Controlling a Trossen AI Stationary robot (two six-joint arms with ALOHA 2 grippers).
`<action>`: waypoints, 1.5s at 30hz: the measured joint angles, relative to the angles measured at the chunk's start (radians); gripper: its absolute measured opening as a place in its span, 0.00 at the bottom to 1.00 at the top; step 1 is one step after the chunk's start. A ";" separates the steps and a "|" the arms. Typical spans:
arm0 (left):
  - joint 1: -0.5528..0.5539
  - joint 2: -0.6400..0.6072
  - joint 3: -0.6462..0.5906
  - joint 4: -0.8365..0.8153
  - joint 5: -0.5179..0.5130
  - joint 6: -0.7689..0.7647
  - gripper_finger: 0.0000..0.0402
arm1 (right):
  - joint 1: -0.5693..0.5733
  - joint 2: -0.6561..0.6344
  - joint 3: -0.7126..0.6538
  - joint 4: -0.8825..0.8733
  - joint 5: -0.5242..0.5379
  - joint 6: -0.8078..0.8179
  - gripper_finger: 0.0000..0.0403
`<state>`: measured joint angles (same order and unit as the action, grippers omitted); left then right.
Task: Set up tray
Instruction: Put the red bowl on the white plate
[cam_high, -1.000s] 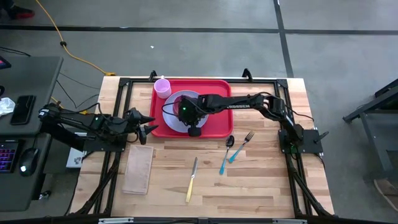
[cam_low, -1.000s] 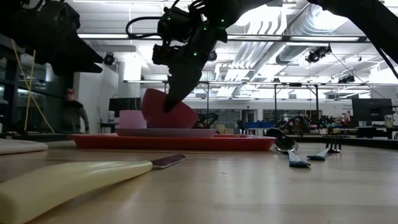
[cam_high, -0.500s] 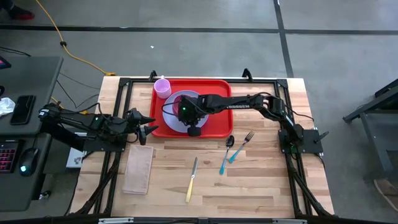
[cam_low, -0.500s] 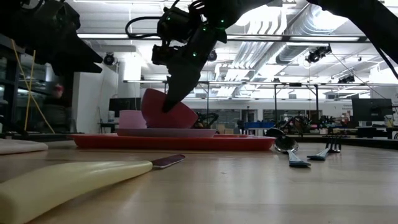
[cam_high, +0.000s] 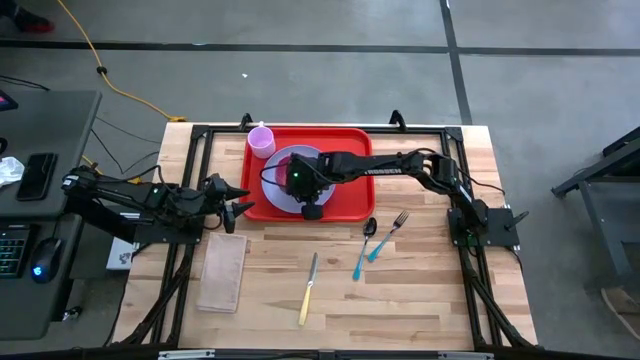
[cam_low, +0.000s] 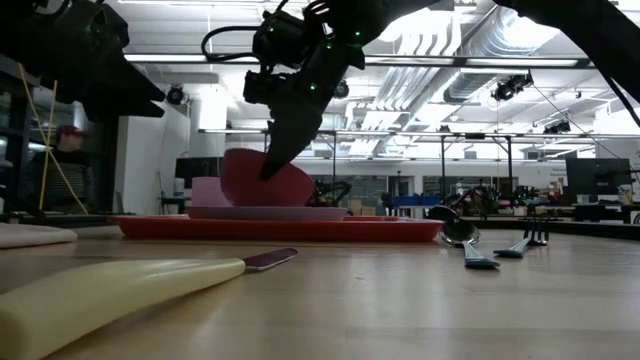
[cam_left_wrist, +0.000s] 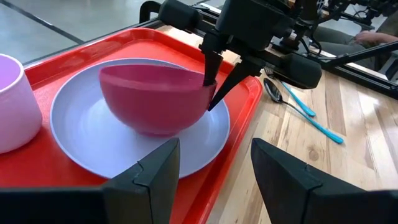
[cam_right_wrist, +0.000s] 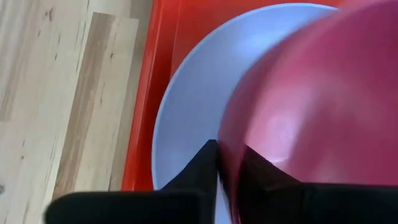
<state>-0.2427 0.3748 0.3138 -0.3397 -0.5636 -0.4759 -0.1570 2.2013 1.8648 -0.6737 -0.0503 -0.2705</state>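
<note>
Right hand (cam_left_wrist: 211, 87) angled down, pinching bowl (cam_left_wrist: 155, 93) rim (over plate (cam_left_wrist: 93, 143)); left hand (cam_left_wrist: 214, 168) open.

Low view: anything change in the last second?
The red bowl on the plate tipped down flatter. The right gripper straddles its rim, fingers slightly eased. Left gripper stayed open beside the tray; cup and cutlery unmoved.

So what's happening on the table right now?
The right claw has its fingers pinched over the rim of a dark pink plastic bowl, which sits on the round lavender plate in the flat red plastic tray. A small pink cup stands in the tray's corner. The left claw waits open just beside the tray.
</note>
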 joint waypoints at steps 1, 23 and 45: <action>0.000 0.000 0.000 0.000 0.000 0.000 0.57 | 0.000 0.000 0.000 0.000 0.013 0.000 0.09; 0.000 0.000 0.000 -0.002 0.000 0.000 0.57 | 0.000 0.000 0.000 -0.029 0.140 -0.008 0.26; 0.000 0.000 0.000 -0.003 -0.001 0.000 0.57 | 0.000 -0.002 0.000 -0.117 0.201 -0.012 0.26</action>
<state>-0.2427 0.3748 0.3138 -0.3424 -0.5642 -0.4759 -0.1574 2.1998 1.8652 -0.7906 0.1509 -0.2821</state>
